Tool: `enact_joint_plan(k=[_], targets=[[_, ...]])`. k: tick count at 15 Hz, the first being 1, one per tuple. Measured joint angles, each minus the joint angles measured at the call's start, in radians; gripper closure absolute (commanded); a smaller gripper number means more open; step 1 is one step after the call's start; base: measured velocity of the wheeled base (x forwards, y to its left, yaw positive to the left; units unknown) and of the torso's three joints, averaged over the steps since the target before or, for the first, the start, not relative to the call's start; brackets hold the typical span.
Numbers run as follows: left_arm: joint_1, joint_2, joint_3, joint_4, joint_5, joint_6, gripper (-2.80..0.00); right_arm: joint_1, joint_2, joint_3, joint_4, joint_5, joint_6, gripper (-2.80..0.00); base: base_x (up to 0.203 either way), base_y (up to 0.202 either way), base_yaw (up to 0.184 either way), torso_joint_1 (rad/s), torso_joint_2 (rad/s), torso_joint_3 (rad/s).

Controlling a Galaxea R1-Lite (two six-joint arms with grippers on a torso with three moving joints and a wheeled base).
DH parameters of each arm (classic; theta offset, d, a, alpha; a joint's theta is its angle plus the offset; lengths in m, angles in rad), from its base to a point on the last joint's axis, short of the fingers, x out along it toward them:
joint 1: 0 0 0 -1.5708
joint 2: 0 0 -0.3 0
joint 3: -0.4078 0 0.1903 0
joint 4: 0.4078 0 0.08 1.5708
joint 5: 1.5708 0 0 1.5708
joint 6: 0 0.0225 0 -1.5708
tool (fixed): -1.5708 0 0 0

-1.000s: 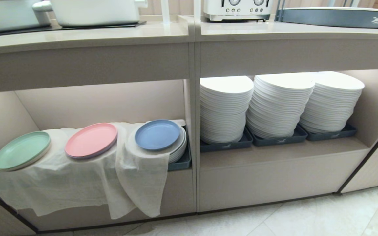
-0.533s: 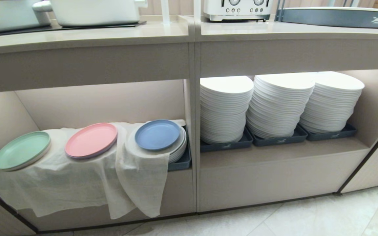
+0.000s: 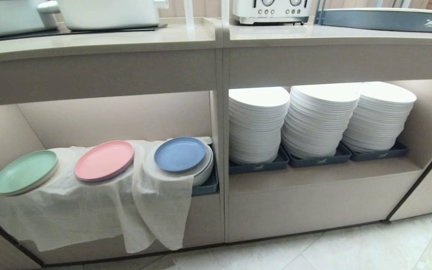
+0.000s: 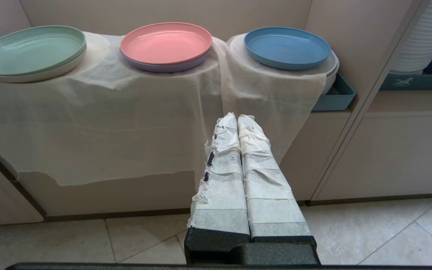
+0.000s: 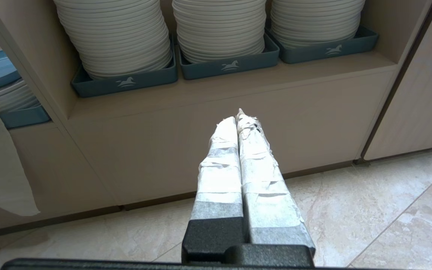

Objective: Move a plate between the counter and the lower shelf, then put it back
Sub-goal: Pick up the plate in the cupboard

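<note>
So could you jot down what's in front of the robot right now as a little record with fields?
plate: light-blue plate on a low white stack, lower shelf
neighbours: pink plate, green plate, on a white cloth
counter: counter carries no plate
left gripper: left gripper jaws shut, empty, facing the cloth
right gripper: right gripper jaws shut, empty

Even, soft illumination; a hidden strip under the counter (image 3: 99, 45) brightens the shelf's back wall (image 3: 118, 116) and washes out the white plate stacks (image 3: 317, 120). Sharp focus throughout, with straight edges bowing toward the head-view corners.

Blue plate (image 3: 179, 154) flat on lower shelf (image 3: 122, 120)
</note>
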Motion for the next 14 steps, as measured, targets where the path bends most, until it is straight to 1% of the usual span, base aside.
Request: enact_joint_plan(k=[3,6,7,8,10,14], targets=[[0.000,0.000,-0.002,0.003,-0.007,0.010,0.00,0.001,0.000,0.000,0.000,0.000,0.000,0.00,0.000,0.000,0.000,0.000,0.00,0.000],[0.000,0.000,-0.008,0.009,-0.040,0.070,0.00,0.001,0.000,0.000,0.000,0.000,0.000,0.00,0.000,0.000,0.000,0.000,0.00,0.000],[0.000,0.001,-0.016,0.013,-0.048,0.080,0.00,0.001,0.000,0.000,0.000,0.000,0.000,0.00,0.000,0.000,0.000,0.000,0.00,0.000],[0.000,0.004,-0.031,0.017,-0.066,0.081,0.00,0.001,0.000,0.000,0.000,0.000,0.000,0.00,0.000,0.000,0.000,0.000,0.00,0.000],[0.000,0.038,-0.088,0.040,-0.128,0.081,0.00,0.000,0.000,0.000,0.000,0.000,0.000,0.00,0.000,0.000,0.000,0.000,0.00,0.000],[-0.014,0.180,-0.208,0.044,-0.234,0.077,0.00,0.000,0.000,0.000,0.000,0.000,0.001,0.00,0.000,0.000,0.000,0.000,0.00,0.000]])
